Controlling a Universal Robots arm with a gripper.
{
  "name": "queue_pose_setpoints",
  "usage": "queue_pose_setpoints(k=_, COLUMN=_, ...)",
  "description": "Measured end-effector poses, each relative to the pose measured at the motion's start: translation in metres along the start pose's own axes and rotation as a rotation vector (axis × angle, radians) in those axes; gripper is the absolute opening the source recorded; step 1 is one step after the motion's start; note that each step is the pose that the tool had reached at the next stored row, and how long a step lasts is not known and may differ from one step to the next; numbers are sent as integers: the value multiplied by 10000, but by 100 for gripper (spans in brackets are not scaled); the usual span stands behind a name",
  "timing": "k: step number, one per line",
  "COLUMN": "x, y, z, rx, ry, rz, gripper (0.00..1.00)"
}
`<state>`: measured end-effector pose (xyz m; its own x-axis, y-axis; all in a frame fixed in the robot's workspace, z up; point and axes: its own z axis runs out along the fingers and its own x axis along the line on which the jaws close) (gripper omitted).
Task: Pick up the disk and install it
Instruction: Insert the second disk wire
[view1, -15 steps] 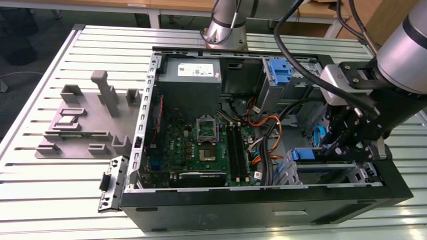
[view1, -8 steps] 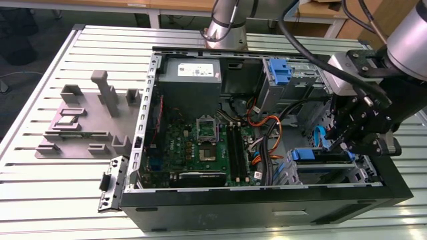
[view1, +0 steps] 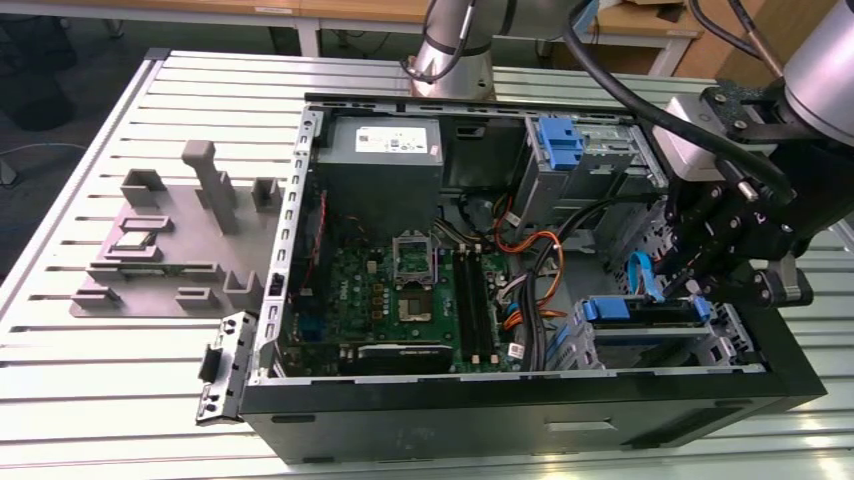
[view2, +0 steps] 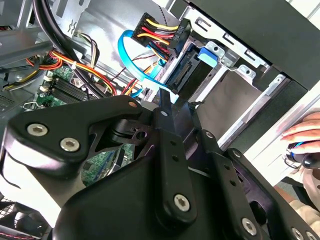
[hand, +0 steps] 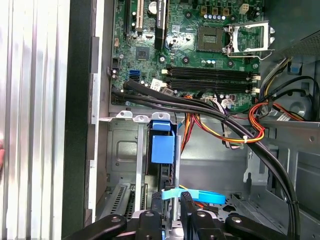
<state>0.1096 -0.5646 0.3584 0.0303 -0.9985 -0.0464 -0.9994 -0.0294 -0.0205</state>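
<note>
1. Ribbed aluminium slats make up the work table (view1: 120, 380); you can see long grooves running across its pale, matte surface, with wooden desks behind it at the back of the room.
2. On that table you have an open black computer case (view1: 534, 400), lying on its side, a boxy steel shell with a folded metal rim.
3. Beside the case, toward the exterior view's left, stands a grey plastic fixture (view1: 174, 240) of blocky slots and upright posts.
4. Inside the case you see a green motherboard (view1: 400, 300) with a square socket and long dark memory slots, plus a grey box-shaped power supply (view1: 380, 150) near the far wall.
5. Bundled orange, red, yellow and black wires (hand: 235, 130) arch over the board, thin and glossy.
6. The disk (view1: 645, 310) sits in the drive bay at the case's corner toward the exterior view's right; you can make out its blue plastic carrier edge in the metal cage, and the blue tab (hand: 162, 147) in the first wrist view.
7. A flat light-blue data cable (view2: 135, 65) loops up to the dark connector at the drive's end.
8. Your gripper (view1: 714, 275), black with bolted linkage arms, hangs right above that bay; its fingers (hand: 187, 212) stand close together on either side of a thin metal edge, though whether they actually pinch it you cannot tell.
9. A person's hand (view2: 305, 132) rests beyond the case wall in the second wrist view.
</note>
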Motion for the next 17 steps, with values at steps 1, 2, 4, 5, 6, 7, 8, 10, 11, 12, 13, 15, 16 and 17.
queue_pose_setpoints(k=1, x=0, y=0, z=0, rx=0, ry=-1, rz=0, gripper=29)
queue_pose_setpoints(k=2, x=0, y=0, z=-1, rx=0, ry=0, rz=0, gripper=29)
queue_pose_setpoints(k=4, x=0, y=0, z=-4, rx=0, ry=1, rz=0, gripper=29)
queue_pose_setpoints(k=5, x=0, y=0, z=-6, rx=0, ry=0, rz=0, gripper=29)
queue_pose_setpoints(k=6, x=0, y=0, z=-11, rx=0, ry=3, rz=0, gripper=29)
queue_pose_setpoints(k=7, x=-1, y=0, z=-15, rx=0, ry=1, rz=0, gripper=29)
queue_pose_setpoints(k=8, x=-1, y=0, z=-18, rx=0, ry=0, rz=0, gripper=29)
queue_pose_setpoints(k=10, x=-1, y=0, z=-27, rx=0, ry=0, rz=1, gripper=29)
queue_pose_setpoints(k=11, x=-1, y=0, z=-27, rx=0, ry=-1, rz=0, gripper=29)
queue_pose_setpoints(k=12, x=-2, y=0, z=-27, rx=0, ry=-2, rz=0, gripper=29)
queue_pose_setpoints(k=13, x=-2, y=-1, z=-27, rx=0, ry=-3, rz=0, gripper=29)
queue_pose_setpoints(k=15, x=-8, y=-2, z=-29, rx=0, ry=2, rz=0, gripper=29)
queue_pose_setpoints(k=16, x=-12, y=-4, z=-28, rx=0, ry=-1, rz=0, gripper=29)
queue_pose_setpoints(k=17, x=-13, y=-9, z=-27, rx=-1, ry=0, rz=-1, gripper=29)
